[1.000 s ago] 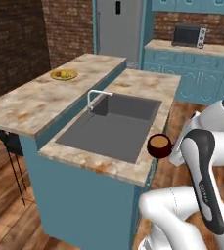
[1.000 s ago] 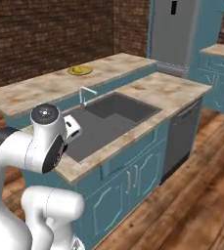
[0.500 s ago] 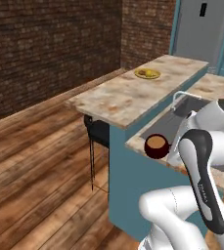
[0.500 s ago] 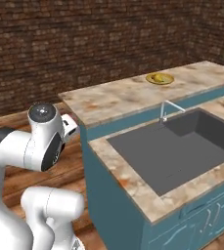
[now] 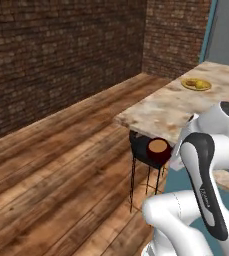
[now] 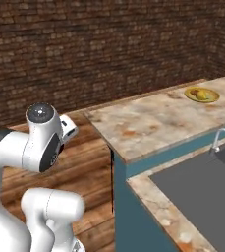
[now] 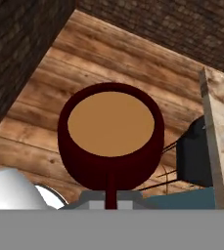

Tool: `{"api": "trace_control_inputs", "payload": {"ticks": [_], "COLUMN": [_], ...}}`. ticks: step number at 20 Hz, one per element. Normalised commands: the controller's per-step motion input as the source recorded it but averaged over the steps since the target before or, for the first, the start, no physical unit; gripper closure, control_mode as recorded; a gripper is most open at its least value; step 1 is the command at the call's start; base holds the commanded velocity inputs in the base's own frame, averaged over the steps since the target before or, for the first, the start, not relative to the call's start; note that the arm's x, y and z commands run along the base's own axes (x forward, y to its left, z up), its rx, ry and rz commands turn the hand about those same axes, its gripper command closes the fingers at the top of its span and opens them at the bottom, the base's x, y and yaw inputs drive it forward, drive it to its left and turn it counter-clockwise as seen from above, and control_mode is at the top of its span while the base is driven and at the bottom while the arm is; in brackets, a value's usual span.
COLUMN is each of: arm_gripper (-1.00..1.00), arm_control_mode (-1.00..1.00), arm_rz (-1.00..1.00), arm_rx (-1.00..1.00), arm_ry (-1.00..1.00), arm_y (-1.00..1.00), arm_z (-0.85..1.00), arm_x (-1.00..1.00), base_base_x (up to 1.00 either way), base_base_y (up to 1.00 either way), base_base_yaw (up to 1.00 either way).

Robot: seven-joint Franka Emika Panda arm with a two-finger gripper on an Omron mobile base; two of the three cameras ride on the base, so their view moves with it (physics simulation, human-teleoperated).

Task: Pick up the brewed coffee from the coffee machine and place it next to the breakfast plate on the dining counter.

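Mug: the dark red mug of coffee (image 5: 158, 150) hangs in mid-air at centre frame of the left base view, over the wooden floor (image 5: 61, 170) and just off the near corner of the dining counter (image 5: 171, 107); from the hand camera it sits at centre frame, brim up, brown liquid level and near the rim (image 7: 110, 132).
Hand: the gripper (image 7: 111, 195) sits at the bottom centre of the hand view, under the mug's handle; its fingertips are hidden there, so whether it is clamped on the handle or slack cannot be told for sure, though nothing else appears to bear the mug.
Handling: judged a small, rigid, light cup, smooth and likely slippery, breakable if dropped; the real hazard is the full load of liquid, which would slop if tilted or jolted. The side handle looks the best place to hold it, kept upright.
Stool: a black seat on thin legs (image 5: 142, 160) stands behind the mug, under the counter's overhang.
Plate: the yellow-rimmed breakfast plate (image 5: 196, 84) lies far along the counter, upper right of the left base view, well apart from the mug; also upper right in the right base view (image 6: 202, 94).
Change: against half a second ago, both base views have swung towards the brick wall (image 5: 61, 55) and the counter's end, so the cameras have moved; the mug stays at almost the same spot in the left base view.
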Motion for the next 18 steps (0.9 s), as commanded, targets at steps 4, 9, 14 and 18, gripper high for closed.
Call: {"api": "trace_control_inputs", "payload": {"ticks": [4, 9, 14, 18], "arm_gripper": [1.0, 1.0, 1.0, 1.0], "arm_control_mode": [1.0, 1.0, 1.0, 1.0], "arm_rz": [0.0, 0.0, 0.0, 0.0], "arm_rx": [0.0, 0.0, 0.0, 0.0], "arm_ry": [0.0, 0.0, 0.0, 0.0], "arm_y": [0.0, 0.0, 0.0, 0.0], "arm_z": [0.0, 0.0, 0.0, 0.0], "arm_x": [0.0, 0.0, 0.0, 0.0], "base_base_x": [0.99, 0.95, 0.79, 0.71], "base_base_y": [1.0, 1.0, 1.0, 1.0], "base_base_yaw": [-0.2, -0.39, -0.58, -0.64]}}
